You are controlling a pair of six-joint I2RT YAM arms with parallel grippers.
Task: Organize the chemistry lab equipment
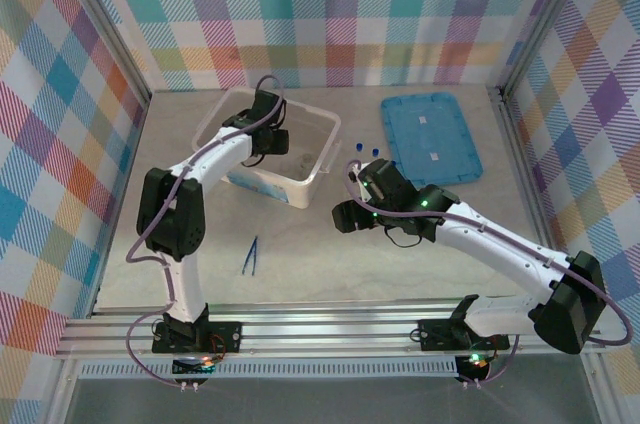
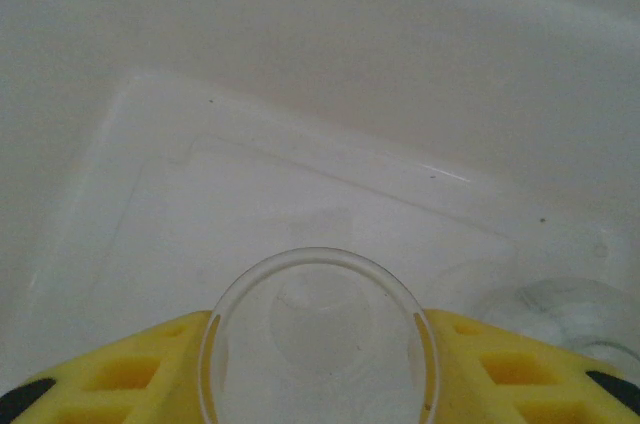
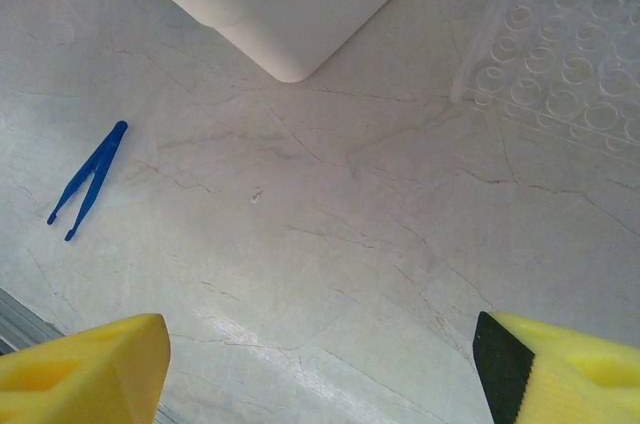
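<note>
**Sorting of lab equipment, partly done.**

**Left:** the tweezers (image 1: 250,255), slim dark blue plastic tapering to two points, lie on the desk (image 1: 330,274) in front of the box (image 1: 300,110) and are not yet stowed. The box is a milky, translucent plastic tub with rounded corners and a smooth floor. The left gripper (image 1: 272,138) reaches down into it. In the left wrist view its yellow fingers (image 2: 130,374) grip a cup (image 2: 320,334), clear, thin-walled and round-rimmed. Whether the cup touches the box floor cannot be told. Just right of it, on the floor of the box, lies a glass dish (image 2: 560,314), round and clear, already stowed.

**Centre:** the right gripper (image 1: 345,216) hovers over bare desk, its fingers (image 3: 90,364) wide apart with nothing between them. The desk is pale, matt and finely veined like stone. Two small blue caps (image 1: 362,151) sit between the box and the lid. The tubes beneath them are too thin to make out. The right wrist view also shows a clear plate (image 3: 560,64) moulded with rows of round wells, flat on the desk near a corner of the box.

**Right:** the lid (image 1: 430,139), a flat blue rectangle with a raised rim, lies apart from the box.

**Judged left to do:** releasing the cup, then stowing the tweezers and the capped tubes.
</note>
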